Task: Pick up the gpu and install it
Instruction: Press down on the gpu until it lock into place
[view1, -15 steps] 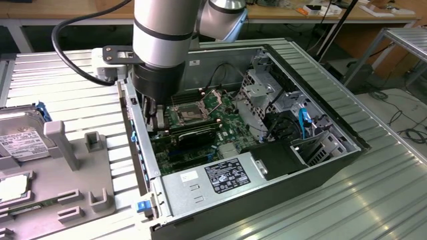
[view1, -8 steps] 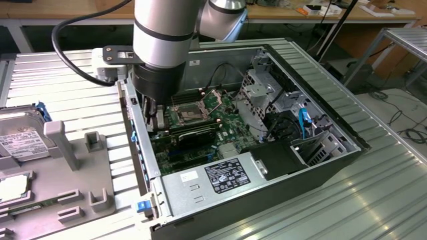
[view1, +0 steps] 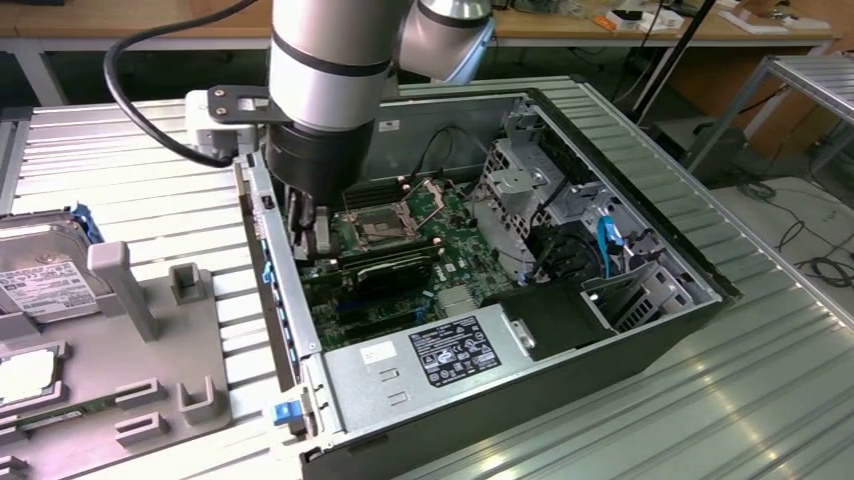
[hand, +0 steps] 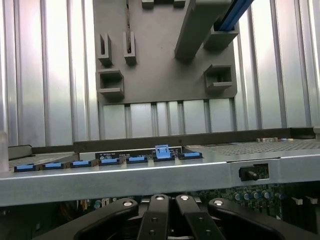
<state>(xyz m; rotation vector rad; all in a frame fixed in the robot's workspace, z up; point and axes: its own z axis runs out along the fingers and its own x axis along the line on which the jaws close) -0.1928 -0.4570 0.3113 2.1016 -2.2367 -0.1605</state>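
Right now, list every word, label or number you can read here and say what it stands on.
None can be read.
Power supply label: black and white print, too small.
Hard drive label: white, lines of print, blurred.
Small sticker on the case wall: unreadable.
Strip above the blue clips: too small.

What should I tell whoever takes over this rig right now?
Tool: shut, lowered inside the open PC case by its rear wall; it grips nothing.
Gpu: dark card lying across the motherboard just beside the tool, apparently at its slot.
Done: gpu is off the gray holder tray and in the case.
Left: full seating isn't confirmed; hard drive sits on the tray.
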